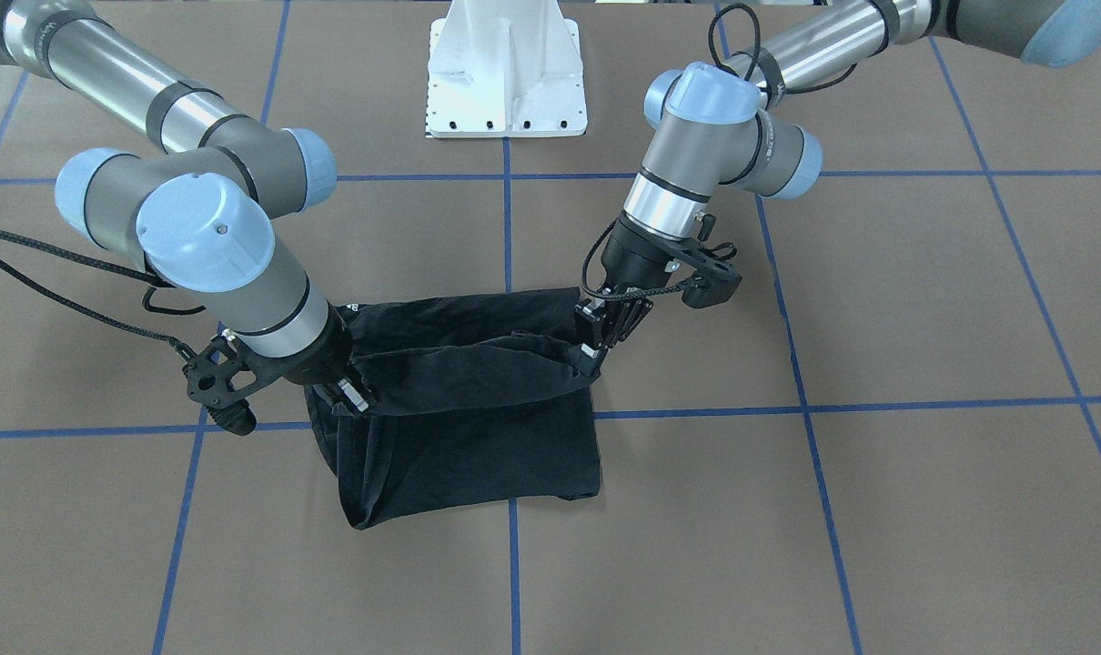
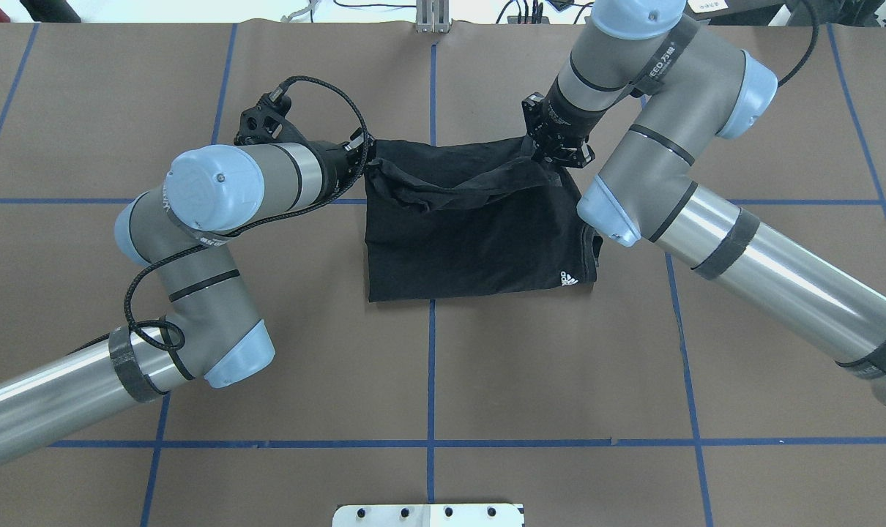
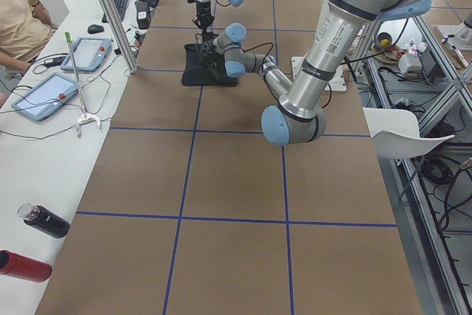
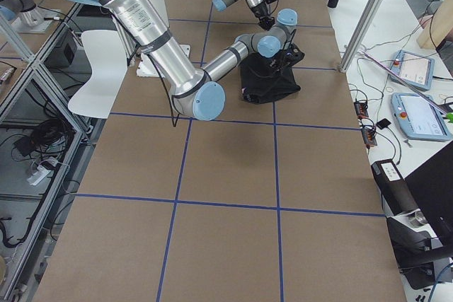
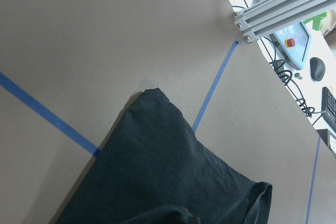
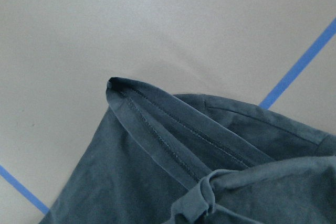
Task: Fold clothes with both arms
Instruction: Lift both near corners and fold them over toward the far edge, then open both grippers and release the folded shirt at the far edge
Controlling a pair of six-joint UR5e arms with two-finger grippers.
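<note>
- One black T-shirt (image 2: 479,234), folded, lies near the middle of the table (image 2: 743,351), over a crossing of blue tape lines (image 2: 560,443).
- Its lower layer rests flat. One edge on the side away from the robot is raised and hangs creased and sagging between the two grippers.
- One small white logo (image 2: 569,279) shows at the shirt's near corner on the right arm's side, in the overhead view.
- One stitched hem (image 6: 157,129) fills the right wrist view, doubled over, with bare table beyond it.
- The left wrist view shows the flat layer crossing a tape line, one corner lying on the table.
- Left gripper (image 2: 359,157): jaws clenched on the raised edge at its left end, the arm reaching in low from the side.
- Right gripper (image 2: 556,150): jaws clenched on the raised edge at its right end, the wrist pointing steeply down.
- One white base (image 1: 507,68) stands on the table behind the shirt, well apart from it.
- One person (image 3: 18,20) sits at a side bench beyond the table's far edge, in the left side view.
</note>
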